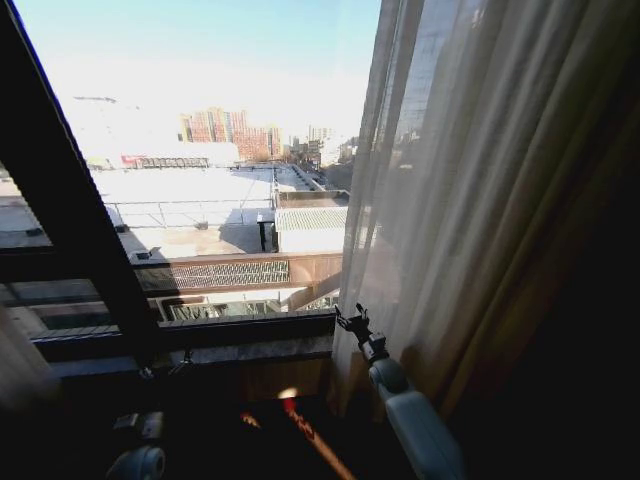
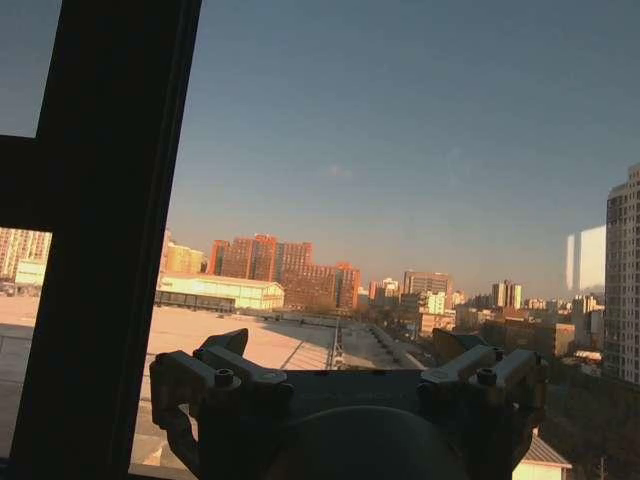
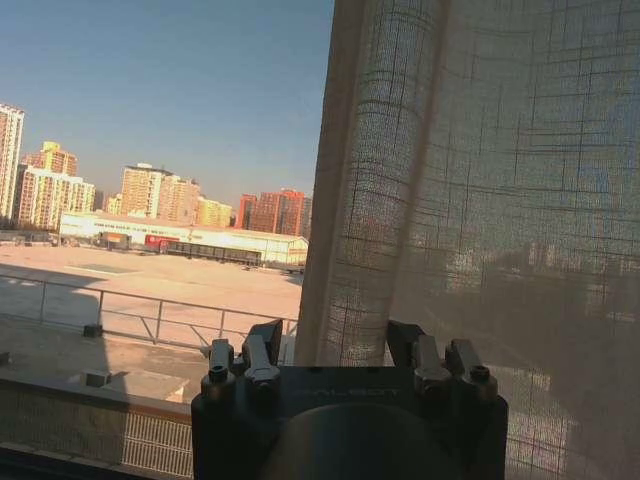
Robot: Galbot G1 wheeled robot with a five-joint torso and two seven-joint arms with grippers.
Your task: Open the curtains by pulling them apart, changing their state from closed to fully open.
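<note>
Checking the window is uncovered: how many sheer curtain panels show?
2: one sheer panel bunched at the right beside the right gripper; a sliver of another at the left edge.

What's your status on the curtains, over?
Right gripper open at the right curtain edge, fabric between its jaws. Left gripper open, facing bare window glass. Left curtain bunched at far left. Nothing blocking.

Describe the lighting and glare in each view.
Head view: the sky is blown out white and the room below is near black. Left wrist view: the window frame is a dark silhouette. Right wrist view: low sun backlights the sheer curtain, showing its weave.
</note>
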